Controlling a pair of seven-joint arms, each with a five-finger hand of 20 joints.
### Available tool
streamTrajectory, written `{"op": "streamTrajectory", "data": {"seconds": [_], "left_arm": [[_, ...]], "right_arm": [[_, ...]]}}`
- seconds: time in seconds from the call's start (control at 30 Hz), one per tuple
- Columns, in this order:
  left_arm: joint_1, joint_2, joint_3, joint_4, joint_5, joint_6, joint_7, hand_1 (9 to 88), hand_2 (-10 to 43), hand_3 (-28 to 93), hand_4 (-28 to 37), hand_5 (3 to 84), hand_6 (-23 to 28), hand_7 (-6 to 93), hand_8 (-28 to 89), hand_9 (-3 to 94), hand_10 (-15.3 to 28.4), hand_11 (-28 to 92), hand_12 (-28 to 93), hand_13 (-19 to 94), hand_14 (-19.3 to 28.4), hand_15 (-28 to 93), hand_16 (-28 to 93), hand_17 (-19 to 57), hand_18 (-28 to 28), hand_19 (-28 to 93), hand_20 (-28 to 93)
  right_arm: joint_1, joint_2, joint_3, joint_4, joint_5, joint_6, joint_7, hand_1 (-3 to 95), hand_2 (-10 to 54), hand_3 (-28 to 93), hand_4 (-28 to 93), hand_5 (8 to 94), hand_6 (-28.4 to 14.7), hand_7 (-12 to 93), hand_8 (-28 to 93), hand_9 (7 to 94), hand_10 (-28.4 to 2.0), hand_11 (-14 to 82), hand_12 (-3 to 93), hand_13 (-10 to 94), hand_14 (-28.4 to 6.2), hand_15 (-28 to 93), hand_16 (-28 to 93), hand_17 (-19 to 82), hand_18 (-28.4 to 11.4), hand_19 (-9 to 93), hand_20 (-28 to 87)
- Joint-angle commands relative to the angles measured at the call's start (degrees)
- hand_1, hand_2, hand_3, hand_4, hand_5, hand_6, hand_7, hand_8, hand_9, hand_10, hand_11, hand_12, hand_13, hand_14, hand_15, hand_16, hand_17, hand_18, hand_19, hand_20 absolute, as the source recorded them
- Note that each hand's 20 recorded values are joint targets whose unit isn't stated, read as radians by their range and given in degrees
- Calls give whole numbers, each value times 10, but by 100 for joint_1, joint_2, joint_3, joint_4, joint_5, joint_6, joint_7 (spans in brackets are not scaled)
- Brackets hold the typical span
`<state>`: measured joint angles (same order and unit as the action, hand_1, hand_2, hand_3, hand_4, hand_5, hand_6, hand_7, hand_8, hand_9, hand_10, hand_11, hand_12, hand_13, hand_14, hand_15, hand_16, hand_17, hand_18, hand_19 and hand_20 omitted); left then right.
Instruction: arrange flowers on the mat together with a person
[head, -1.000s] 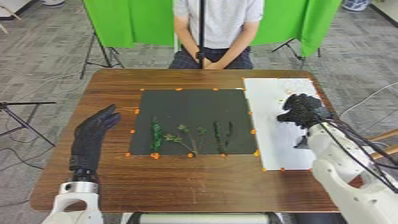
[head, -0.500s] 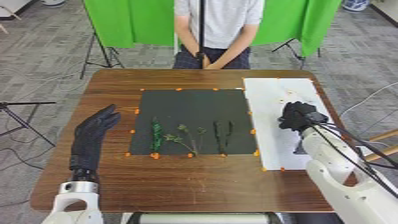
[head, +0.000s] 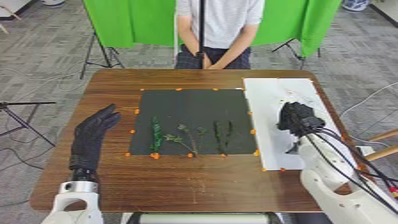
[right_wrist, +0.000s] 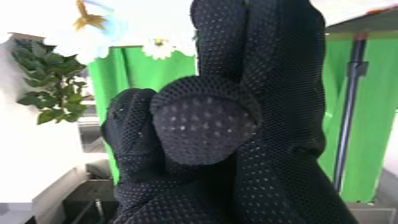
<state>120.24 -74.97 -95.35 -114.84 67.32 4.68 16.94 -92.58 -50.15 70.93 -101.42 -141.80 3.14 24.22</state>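
Note:
Over the white mat (head: 275, 159), in the head view, my right hand (head: 297, 116) has closed fingers and no flower visible in it. Pale flowers (head: 296, 95) lie beyond it, and a dark leafy piece (head: 292, 148) is partly hidden by the arm. The right wrist view has my right hand (right_wrist: 280, 90) with closed fingers, near white blossoms (right_wrist: 158, 48) and green leaves (right_wrist: 55, 82). My left hand (head: 94, 132) rests open left of the black mat (head: 182, 107). On that mat lie a green sprig (head: 156, 136), a branching sprig (head: 187, 140) and dark stems (head: 222, 137).
Orange markers (head: 155, 156) line the mats' edges on the brown table (head: 169, 187). Across the table sits a person with hands (head: 213, 65) together in the lap, apart from the flowers. Green cloth (head: 293, 30) hangs behind.
My right hand has moved down toward the white mat, and its arm has swung a little. The left hand and the sprigs on the black mat stay where they were.

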Motion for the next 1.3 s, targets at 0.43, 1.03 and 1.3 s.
{"op": "streamTrajectory", "data": {"seconds": [0.43,1.03,1.3], "left_arm": [[516,117,-516,-54,-395,644,103,156,5,703,-282,492,40,101,-58,475,147,151,120,364,166,126,5,68,103,68,154],[-130,241,-150,362,-535,805,-51,160,216,706,-282,495,39,108,-61,481,147,155,118,370,165,138,2,73,100,72,157],[201,227,-117,140,-537,952,157,312,230,746,-103,436,33,124,-71,490,145,171,112,382,161,164,-18,85,96,82,155]], "right_arm": [[3811,-1353,-2049,203,805,-265,-1028,931,-95,-283,368,829,26,218,94,937,-72,107,413,937,11,558,243,589,-136,922,291],[4315,-3499,-3311,2003,-30,-1456,-2183,924,-95,-283,375,823,31,228,90,937,-67,103,416,937,10,554,252,582,-137,923,297],[4009,-3192,-3822,1397,188,-1776,-1860,921,-95,-283,375,818,33,234,85,937,-65,95,417,937,9,551,257,578,-135,921,300]]}}
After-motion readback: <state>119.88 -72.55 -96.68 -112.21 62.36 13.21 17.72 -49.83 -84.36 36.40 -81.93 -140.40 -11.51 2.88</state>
